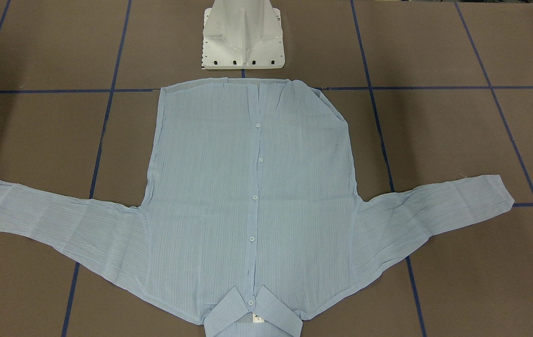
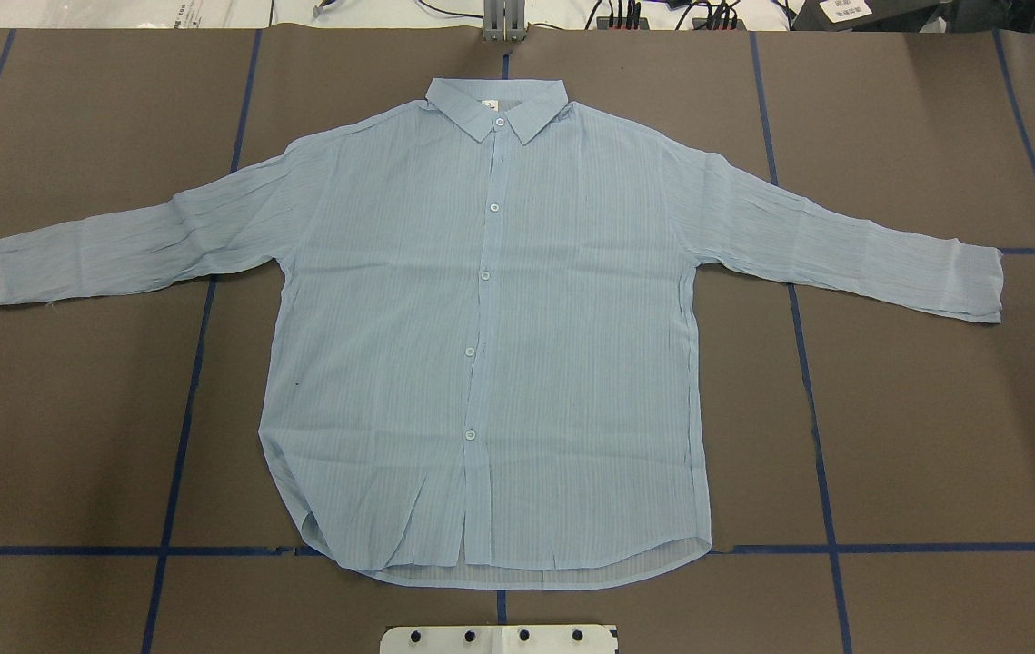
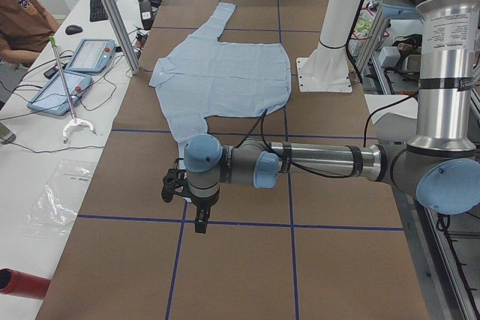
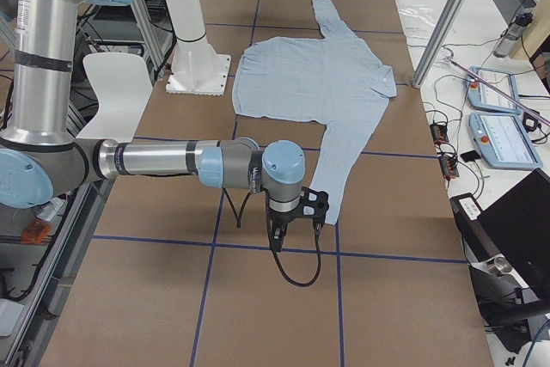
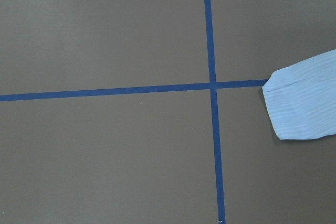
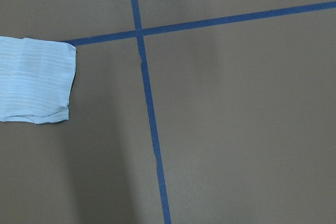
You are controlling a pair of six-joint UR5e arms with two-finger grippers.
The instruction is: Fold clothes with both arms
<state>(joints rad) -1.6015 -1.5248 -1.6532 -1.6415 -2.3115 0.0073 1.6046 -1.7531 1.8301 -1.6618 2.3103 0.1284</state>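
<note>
Nothing can be read with certainty. The small white neck label (image 1: pixel 258 318) inside the collar of the shirt (image 1: pixel 247 187) bears a dark mark too small to make out. The white sticker (image 2: pixel 847 11) on a black box (image 2: pixel 899 14) beyond the table's far edge carries only blurred print.

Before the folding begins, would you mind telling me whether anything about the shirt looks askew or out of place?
Only one small thing. The shirt lies flat and buttoned, but its hem corner on the robot's left is folded in, so that edge runs diagonally, while the opposite corner looks squarer.
</note>
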